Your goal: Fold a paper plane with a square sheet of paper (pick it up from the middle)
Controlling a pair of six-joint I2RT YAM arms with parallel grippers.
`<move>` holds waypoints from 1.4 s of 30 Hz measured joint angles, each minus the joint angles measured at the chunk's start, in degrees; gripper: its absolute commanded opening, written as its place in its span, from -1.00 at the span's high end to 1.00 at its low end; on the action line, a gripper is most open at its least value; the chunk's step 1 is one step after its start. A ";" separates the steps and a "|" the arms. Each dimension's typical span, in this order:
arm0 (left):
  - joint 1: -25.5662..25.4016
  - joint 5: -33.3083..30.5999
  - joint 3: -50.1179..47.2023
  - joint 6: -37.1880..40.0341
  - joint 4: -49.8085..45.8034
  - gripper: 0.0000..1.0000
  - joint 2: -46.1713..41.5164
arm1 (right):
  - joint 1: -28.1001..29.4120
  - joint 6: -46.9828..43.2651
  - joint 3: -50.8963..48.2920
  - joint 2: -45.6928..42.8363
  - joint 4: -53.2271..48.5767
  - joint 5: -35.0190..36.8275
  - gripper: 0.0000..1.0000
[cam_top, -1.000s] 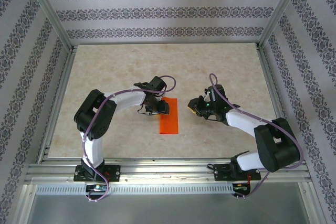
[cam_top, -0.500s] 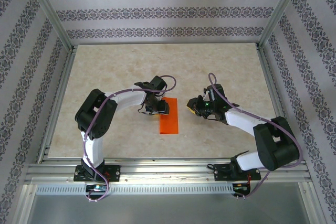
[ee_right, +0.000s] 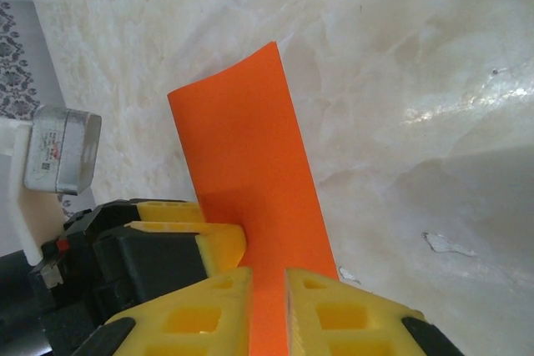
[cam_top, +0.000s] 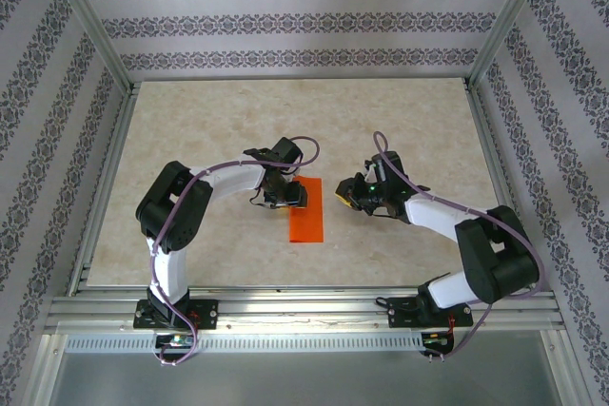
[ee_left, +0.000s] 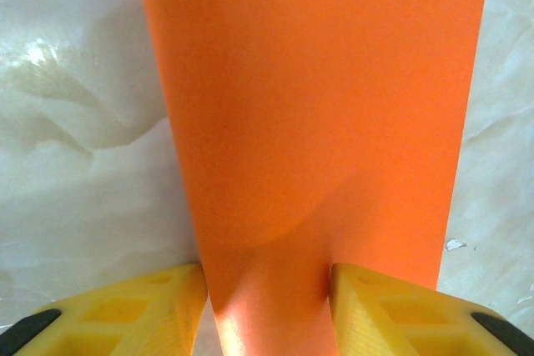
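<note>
The orange paper (cam_top: pixel 306 214) lies on the table as a narrow folded strip, long axis running away from the arms. My left gripper (cam_top: pixel 289 195) sits at the strip's left edge. In the left wrist view the orange paper (ee_left: pixel 317 106) runs between the left gripper (ee_left: pixel 267 289)'s spread yellow fingers (ee_left: pixel 158 306), and its right part passes under the other finger. My right gripper (cam_top: pixel 346 195) is at the strip's far right side. Its fingers (ee_right: pixel 209 306) stand a narrow gap apart to the right of the paper (ee_right: pixel 242 147), which shows through the right gripper (ee_right: pixel 269 277).
The pale marble-patterned table (cam_top: pixel 209 130) is bordered by an aluminium frame (cam_top: pixel 295 303) and patterned walls. The left gripper's yellow finger (ee_right: pixel 196 235) sits a short way from my right fingers. A small white chip (ee_right: pixel 446 243) lies on the table.
The right gripper has crept slightly left toward the paper. The left arm and the paper have not moved.
</note>
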 measured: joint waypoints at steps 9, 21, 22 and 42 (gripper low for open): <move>0.00 0.00 0.00 -0.02 0.02 0.07 0.00 | 5.86 -3.82 7.04 8.57 -2.47 0.09 1.00; 0.00 -0.02 0.00 -0.02 0.00 0.08 0.02 | 8.81 -6.73 9.94 15.67 -4.79 1.33 1.00; 0.00 -0.02 0.00 -0.02 0.00 0.07 0.02 | 8.92 -6.86 10.01 16.02 -4.92 1.33 1.00; 0.00 0.26 0.00 -0.04 0.04 -0.01 -0.04 | 10.34 -11.43 13.11 19.06 -7.21 2.01 1.00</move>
